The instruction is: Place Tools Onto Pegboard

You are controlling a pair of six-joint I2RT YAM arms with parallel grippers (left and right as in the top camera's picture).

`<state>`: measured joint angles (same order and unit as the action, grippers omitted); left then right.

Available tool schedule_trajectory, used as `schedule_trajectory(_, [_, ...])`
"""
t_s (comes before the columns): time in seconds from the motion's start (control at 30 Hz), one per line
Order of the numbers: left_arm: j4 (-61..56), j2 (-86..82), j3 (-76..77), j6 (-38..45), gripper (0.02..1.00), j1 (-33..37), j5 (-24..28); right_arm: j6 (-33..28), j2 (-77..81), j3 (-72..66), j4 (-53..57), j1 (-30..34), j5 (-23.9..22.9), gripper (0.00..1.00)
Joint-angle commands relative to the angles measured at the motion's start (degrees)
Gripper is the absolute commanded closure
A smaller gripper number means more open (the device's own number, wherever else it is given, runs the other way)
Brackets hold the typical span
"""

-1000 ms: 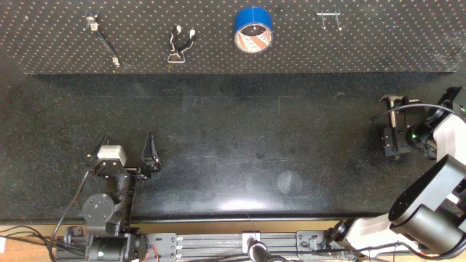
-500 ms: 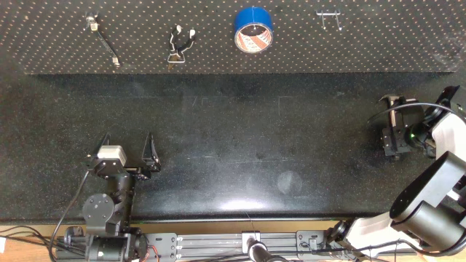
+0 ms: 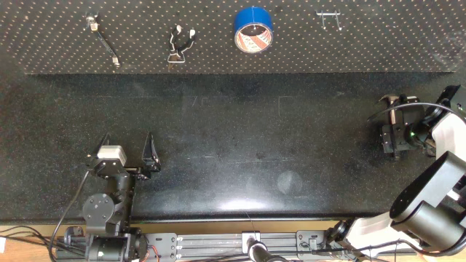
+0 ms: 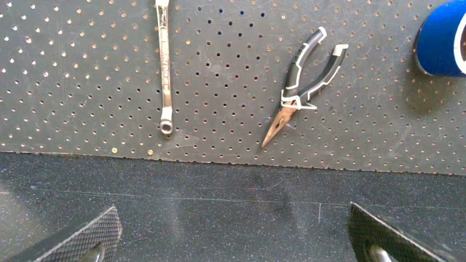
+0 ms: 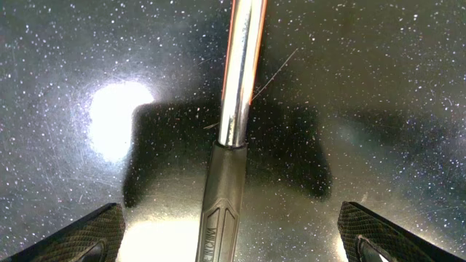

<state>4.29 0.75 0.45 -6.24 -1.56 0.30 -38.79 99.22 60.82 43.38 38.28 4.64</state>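
Jaws on the right gripper (image 5: 230, 225) stand wide apart, one finger on either side of the hammer (image 5: 238, 80). Neither finger touches it, so nothing is held. Over the last second this gripper has crept a little toward the pegboard (image 3: 218, 62) in the top view, sliding along the tool's length. The hammer itself has not stirred: its head sits at the same spot on the black table (image 3: 255, 145), near the right edge and well apart from the board. The shift looks like a fine alignment rather than a lift, so the pick-up is not yet done. In the right wrist view the chrome shaft meets the dark grip roughly midway between the fingers and runs straight up the gap. That suggests the approach is lined up, and closing on the grip or just above it is the likely next step.

Over at the table's lower left, the left gripper (image 4: 233, 236) has kept its place near its base. Its jaws are equally wide and empty, and it faces the board.

On the board hang a wrench (image 4: 166, 65), a pair of pliers (image 4: 302, 84) and a roll of blue tape (image 3: 253, 30). To the right of the tape a bare hook (image 3: 329, 20) stands free, probably the hammer's place. Judged from this, the hammer is the last tool left, and it must be carried across a good stretch of table to reach that hook
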Motion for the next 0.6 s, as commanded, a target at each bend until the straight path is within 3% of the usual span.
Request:
schedule_trajectory(0.03, [0.42, -0.57, -0.13, 0.55, 0.023, 0.37, 0.42, 5.16, 0.79, 0.17, -0.22, 0.59, 0.94, 0.047])
schedule_trajectory(0.6, [0.42, -0.57, -0.13, 0.55, 0.020, 0.37, 0.42, 6.21, 2.51, 0.17, -0.20, 0.63, 0.70, 0.102])
